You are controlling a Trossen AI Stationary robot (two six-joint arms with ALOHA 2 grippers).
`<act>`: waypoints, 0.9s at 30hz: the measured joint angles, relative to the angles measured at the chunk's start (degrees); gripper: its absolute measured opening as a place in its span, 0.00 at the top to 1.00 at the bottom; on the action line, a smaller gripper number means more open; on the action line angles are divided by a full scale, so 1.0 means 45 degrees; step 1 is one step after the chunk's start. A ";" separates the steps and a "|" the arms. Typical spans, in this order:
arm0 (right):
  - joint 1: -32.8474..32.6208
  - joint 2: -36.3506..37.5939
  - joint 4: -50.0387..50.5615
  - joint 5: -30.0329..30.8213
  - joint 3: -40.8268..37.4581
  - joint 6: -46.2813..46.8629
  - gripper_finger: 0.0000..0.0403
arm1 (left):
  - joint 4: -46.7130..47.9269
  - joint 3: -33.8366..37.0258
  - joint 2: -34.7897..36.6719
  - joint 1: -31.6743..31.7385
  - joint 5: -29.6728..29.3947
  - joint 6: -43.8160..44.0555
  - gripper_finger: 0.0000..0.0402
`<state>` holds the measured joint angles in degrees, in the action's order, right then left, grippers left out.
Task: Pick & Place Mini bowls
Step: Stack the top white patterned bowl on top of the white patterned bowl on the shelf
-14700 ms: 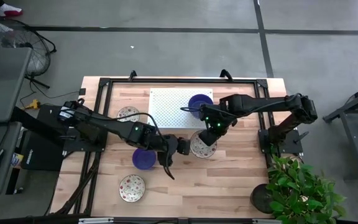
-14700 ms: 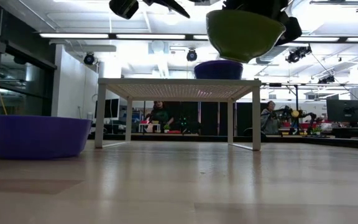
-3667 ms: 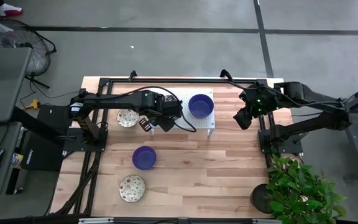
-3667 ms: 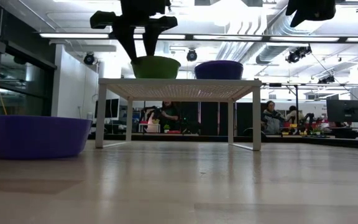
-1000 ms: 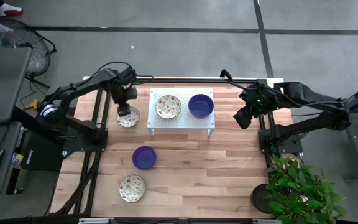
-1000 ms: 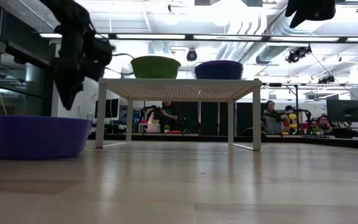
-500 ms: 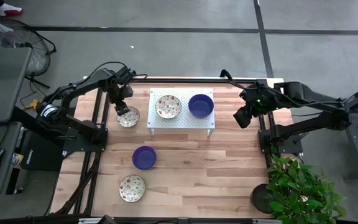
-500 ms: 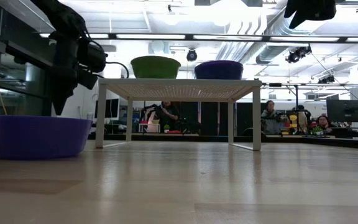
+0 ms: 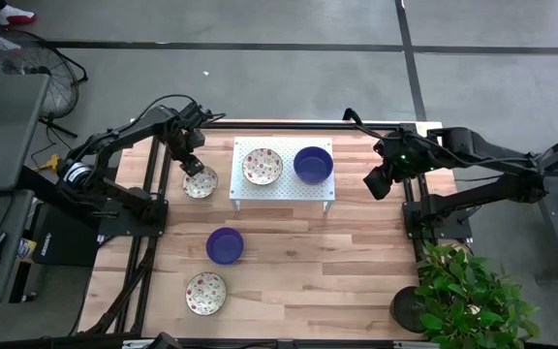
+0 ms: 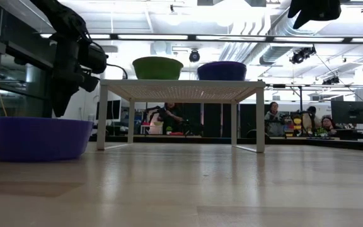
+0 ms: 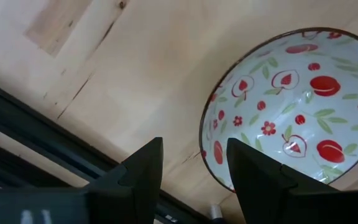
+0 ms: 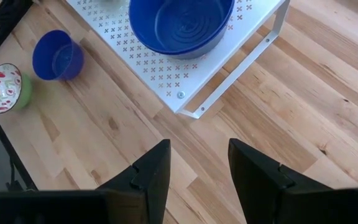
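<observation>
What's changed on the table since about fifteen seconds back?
The patterned bowl the right arm held in the air now sits on the white rack beside the blue bowl. The left gripper, which set it there, let go and swung left to hover, jaws open, over another patterned bowl. The right gripper pulled back, jaws open, to the table's right edge. The blue bowl on the table and the near patterned bowl stayed put.

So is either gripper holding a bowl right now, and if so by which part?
Nothing is held. The left gripper hangs open above the rim of the patterned bowl beside the rack; the right gripper is open and empty, off to the table's right edge.
</observation>
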<state>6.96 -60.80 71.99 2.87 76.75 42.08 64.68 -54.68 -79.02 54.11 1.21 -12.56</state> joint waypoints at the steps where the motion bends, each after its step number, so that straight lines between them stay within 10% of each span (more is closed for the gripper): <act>1: 0.0005 0.0000 0.0000 0.0000 0.0000 -0.0009 0.63 | 0.0022 0.0000 0.0000 0.0000 0.0020 -0.0013 0.57; 27: 0.0001 0.0000 -0.0019 0.0087 0.0000 -0.0019 0.63 | -0.0609 0.0010 -0.2269 -0.0024 0.0349 -0.0857 0.57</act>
<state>6.97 -60.80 71.90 3.27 76.75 42.00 61.94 -54.63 -89.23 54.00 2.78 -16.42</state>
